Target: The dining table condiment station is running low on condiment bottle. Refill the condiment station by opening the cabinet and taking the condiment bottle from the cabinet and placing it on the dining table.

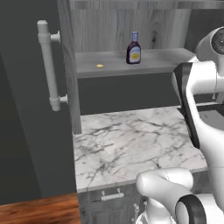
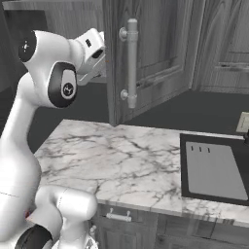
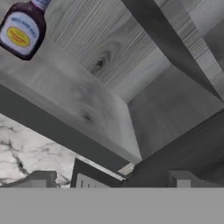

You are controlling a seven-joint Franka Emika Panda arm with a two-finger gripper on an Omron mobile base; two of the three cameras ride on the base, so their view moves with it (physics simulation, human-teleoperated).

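The condiment bottle [image 1: 134,49], dark maroon with a pale cap and a yellow label, stands upright on the grey shelf [image 1: 170,59] of the open cabinet. In the hand view the condiment bottle [image 3: 22,30] sits at the top left, far from my gripper [image 3: 113,181]. The gripper is open, nothing between its fingertips [image 3: 43,178], and it faces the right part of the shelf [image 3: 74,96]. My white hand [image 2: 92,46] hangs beside the edge of the swung-out cabinet door [image 2: 155,53]. The dining table is out of view.
Both cabinet doors stand open, with long bar handles [image 1: 47,65] [image 2: 131,63]. A small yellowish bit [image 1: 100,66] lies on the shelf left of the bottle. Below runs a marble counter [image 1: 127,148] with a dark sink [image 2: 214,170] at the right and a drawer handle [image 1: 112,195] under its edge.
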